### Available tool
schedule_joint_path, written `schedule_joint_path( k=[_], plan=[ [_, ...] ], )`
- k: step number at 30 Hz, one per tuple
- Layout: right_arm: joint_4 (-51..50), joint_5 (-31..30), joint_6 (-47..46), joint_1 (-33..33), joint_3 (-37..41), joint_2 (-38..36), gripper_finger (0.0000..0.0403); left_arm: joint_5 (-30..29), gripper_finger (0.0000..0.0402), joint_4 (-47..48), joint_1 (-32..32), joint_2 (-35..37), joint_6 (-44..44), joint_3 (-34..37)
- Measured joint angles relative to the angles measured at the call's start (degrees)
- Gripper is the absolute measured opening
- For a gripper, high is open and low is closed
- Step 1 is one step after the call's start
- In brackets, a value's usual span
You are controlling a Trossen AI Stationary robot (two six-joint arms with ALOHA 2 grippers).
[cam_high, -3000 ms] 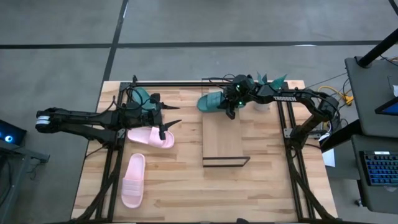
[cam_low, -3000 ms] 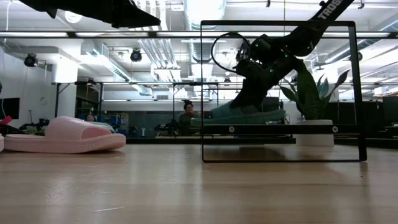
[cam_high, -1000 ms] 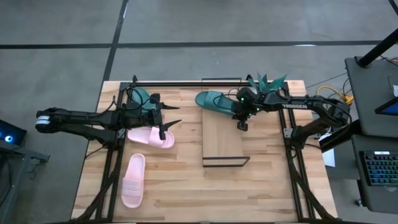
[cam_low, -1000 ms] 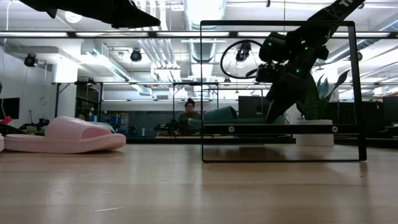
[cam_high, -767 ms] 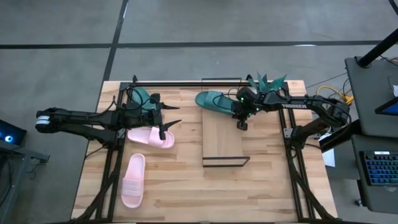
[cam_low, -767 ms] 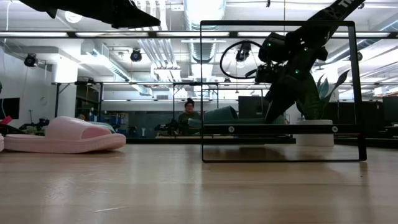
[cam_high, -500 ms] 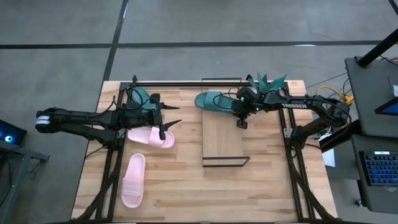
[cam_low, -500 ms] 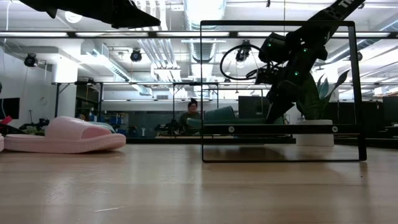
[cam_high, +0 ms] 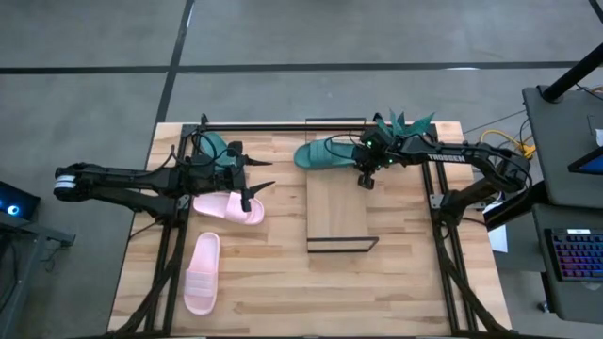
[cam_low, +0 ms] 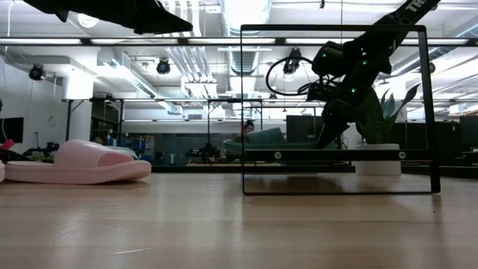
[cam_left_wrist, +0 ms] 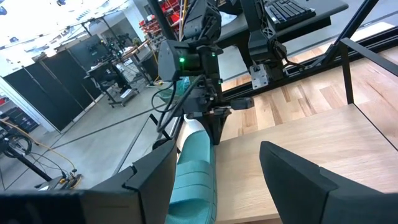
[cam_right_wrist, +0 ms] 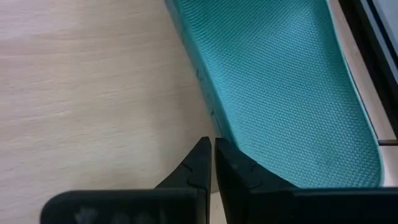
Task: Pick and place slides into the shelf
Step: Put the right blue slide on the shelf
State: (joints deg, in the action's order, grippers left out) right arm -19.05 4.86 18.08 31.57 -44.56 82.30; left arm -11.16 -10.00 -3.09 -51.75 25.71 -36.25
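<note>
- Shelf (cam_high: 341, 212): long light-wood plank, thin dark frame.
- Teal slide (cam_high: 325, 153): finely dimpled rubber footbed, lying across the shelf's far end.
- Right gripper (cam_right_wrist: 210, 163): fingers pressed together, empty, tips at the slide's edge.
- Left gripper (cam_high: 256, 174): spread, empty, above a pink slide (cam_high: 229, 207).

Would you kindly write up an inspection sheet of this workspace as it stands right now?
Surface: wooden table, bare near the front.
Job's things: shelf at centre; one teal slide lying across its far end; second teal slide under the left arm; one pink slide beside that arm; another pink slide near the front.
Clutter: potted plant at the far edge.
Grippers: right gripper with fingers together, at the teal slide's edge on the shelf, gripping nothing; left gripper open, holding nothing, above the table.
Cables: a loop on the right arm; yellow ones beyond the table's right side.
Surroundings: keyboard on a desk at right.
</note>
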Motion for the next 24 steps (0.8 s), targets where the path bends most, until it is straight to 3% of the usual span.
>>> schedule_joint_path(
  k=[3,8,17,24],
  plan=[
    [-0.1,1.3,-1.4,0.0,0.0,0.0,0.0013,0.0,0.0217,0.0,0.0,0.0,0.0,0.0],
    [1.7,10.2,-1.2,-0.7,0.0,-0.1,0.0013,0.0,0.0217,0.0,0.0,0.0,0.0,0.0],
    [11.7,10.1,3.5,-4.6,0.0,0.2,0.0013,0.0,0.0217,0.0,0.0,0.0,0.0,0.0],
    [12.5,10.1,6.1,-4.6,0.0,0.3,0.0013,0.0,0.0217,0.0,0.0,0.0,0.0,0.0]
  ],
)
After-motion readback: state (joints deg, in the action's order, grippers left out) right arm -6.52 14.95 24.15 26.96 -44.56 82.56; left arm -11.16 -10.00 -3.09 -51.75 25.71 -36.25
